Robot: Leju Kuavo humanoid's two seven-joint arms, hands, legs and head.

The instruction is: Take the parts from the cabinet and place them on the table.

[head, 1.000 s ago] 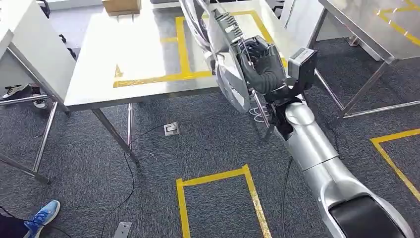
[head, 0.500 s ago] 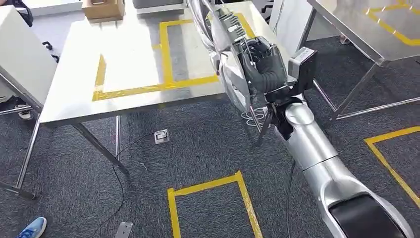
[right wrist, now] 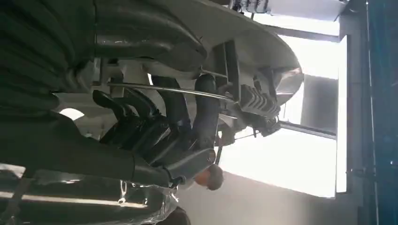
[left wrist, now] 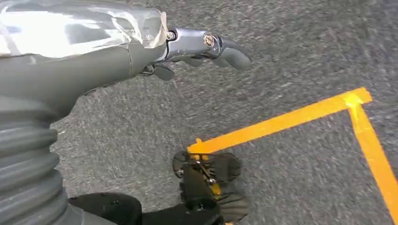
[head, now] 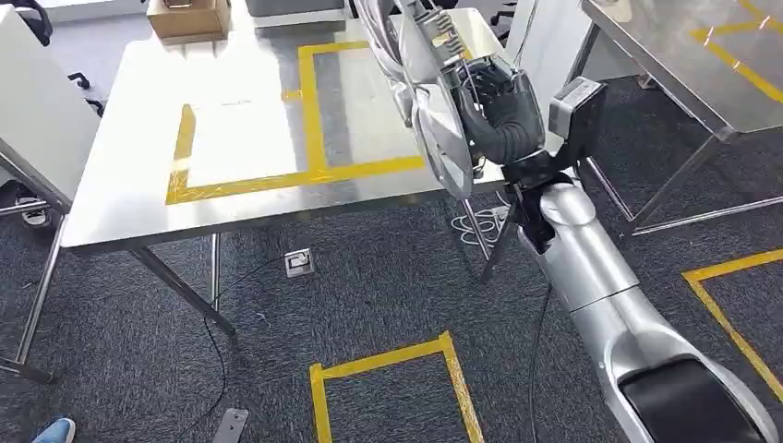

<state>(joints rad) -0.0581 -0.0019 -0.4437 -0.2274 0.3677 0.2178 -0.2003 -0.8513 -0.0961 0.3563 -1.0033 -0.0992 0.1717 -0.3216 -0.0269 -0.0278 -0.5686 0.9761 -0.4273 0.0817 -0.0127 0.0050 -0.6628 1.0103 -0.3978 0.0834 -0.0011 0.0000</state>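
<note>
We see broad bare steel on the tabletop [head: 249, 138] inside and around the yellow tape outline [head: 305, 120]. A cardboard box [head: 189, 17] sits at the far edge, well apart from that area. The silver part [head: 434, 101] held in our right hand [head: 499, 115] hangs over the tabletop's right end. A second table [head: 702, 65] stands to the right, with a carpeted gap between.

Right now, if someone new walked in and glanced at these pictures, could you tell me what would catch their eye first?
Most striking is the right hand, raised high in the head view and gripping a large silvery metal part over the near right corner of the shiny steel table. Next come the bright yellow tape lines on that tabletop. The left hand hangs over grey carpet, holding nothing.
</note>
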